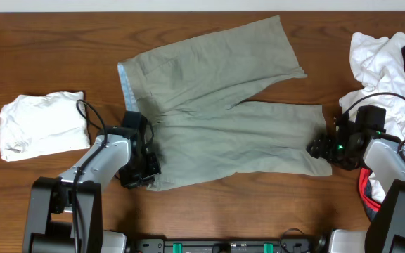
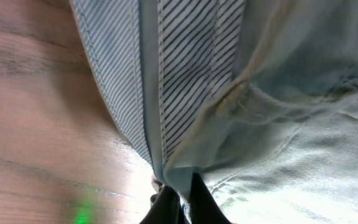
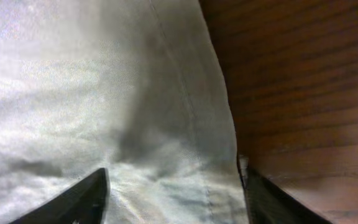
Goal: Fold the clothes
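Note:
The khaki-beige shorts (image 1: 223,105) lie spread flat in the middle of the table, waistband to the left, two legs pointing right. My left gripper (image 1: 143,172) sits at the near corner of the waistband. In the left wrist view its fingers (image 2: 180,193) are pinched shut on the fabric edge below the pale blue striped lining (image 2: 185,62). My right gripper (image 1: 318,149) is at the hem of the near leg. In the right wrist view it (image 3: 173,180) stands open, one finger over the cloth (image 3: 104,93) and one over the wood beyond the hem.
A folded white garment (image 1: 42,125) lies on the left of the wooden table (image 1: 48,42). A heap of white, black and red-trimmed clothes (image 1: 385,63) sits at the right edge, just behind the right arm.

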Tool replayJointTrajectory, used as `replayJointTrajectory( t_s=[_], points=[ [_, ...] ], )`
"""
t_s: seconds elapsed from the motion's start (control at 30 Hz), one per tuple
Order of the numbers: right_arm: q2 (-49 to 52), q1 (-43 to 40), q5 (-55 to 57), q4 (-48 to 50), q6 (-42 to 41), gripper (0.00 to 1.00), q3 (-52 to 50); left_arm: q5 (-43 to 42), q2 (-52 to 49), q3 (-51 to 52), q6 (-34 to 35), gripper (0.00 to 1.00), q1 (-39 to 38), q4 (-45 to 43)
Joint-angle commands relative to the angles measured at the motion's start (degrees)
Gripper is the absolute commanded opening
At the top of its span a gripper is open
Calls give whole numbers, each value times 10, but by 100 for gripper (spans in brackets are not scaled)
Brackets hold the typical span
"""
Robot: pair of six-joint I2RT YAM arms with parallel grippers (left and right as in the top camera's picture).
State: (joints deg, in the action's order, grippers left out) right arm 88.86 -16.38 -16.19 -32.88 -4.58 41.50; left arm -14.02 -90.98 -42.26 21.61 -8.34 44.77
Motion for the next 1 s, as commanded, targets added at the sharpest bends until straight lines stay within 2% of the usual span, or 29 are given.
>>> replayJointTrajectory(
  t_s=[0.0, 0.13, 0.27, 0.3, 0.67, 0.97],
  points=[
    [23, 0, -14, -1, 0, 50, -22, -20, -29, 29, 2, 6, -3, -10],
    [23, 0, -51, 8, 2, 34, -22, -20, -21, 16, 0, 6, -4, 15],
    [23, -1, -98, 12, 17, 6, -22, -20, 13, -5, -3, 6, -4, 45],
    [23, -1, -98, 12, 17, 3, -22, -20, 28, -10, -3, 6, -4, 47],
    [5, -1, -89, -21, 8, 1, -4, -9, 130, -15, -5, 6, -4, 53],
    [-161, -17, -64, -159, 1, 1, 94, -9, 280, -16, -5, 6, -4, 116]
  ],
)
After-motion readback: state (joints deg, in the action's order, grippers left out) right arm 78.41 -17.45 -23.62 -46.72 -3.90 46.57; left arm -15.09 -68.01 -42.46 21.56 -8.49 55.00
